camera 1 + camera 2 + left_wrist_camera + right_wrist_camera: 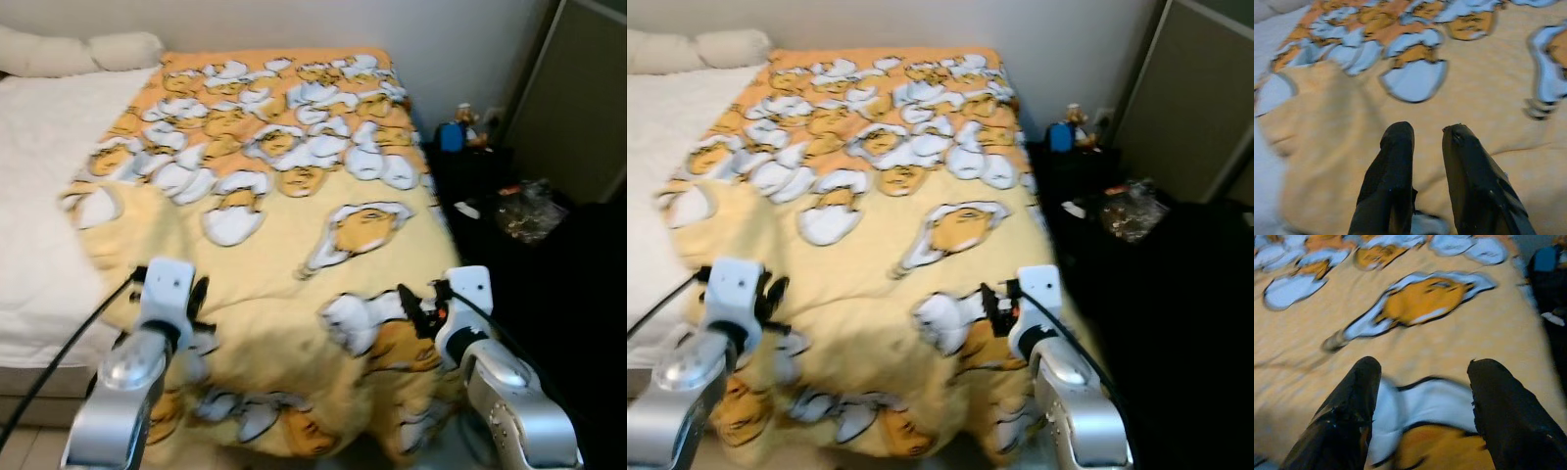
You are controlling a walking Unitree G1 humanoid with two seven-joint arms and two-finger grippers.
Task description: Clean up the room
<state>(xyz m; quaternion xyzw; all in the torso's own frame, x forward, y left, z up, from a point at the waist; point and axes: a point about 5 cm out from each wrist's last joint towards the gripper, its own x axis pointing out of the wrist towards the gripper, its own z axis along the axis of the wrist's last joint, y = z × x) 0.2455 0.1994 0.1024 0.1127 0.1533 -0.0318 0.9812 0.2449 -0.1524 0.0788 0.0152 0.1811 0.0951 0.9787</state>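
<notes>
Blanket (294,225), yellow with egg print, lies spread over bed (39,196); left gripper (1422,134) and right gripper (1422,369) hover above near edge, jaws spread, likely to straighten it.

A home bedroom is shown: a bed (39,245) is covered by a yellow cartoon-print blanket (294,225), pillows (78,51) are set at its far left, and a cluttered dark side table (490,196) stands right.

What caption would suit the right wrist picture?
Open right gripper poised over a yellow egg-print blanket on the bed.
</notes>
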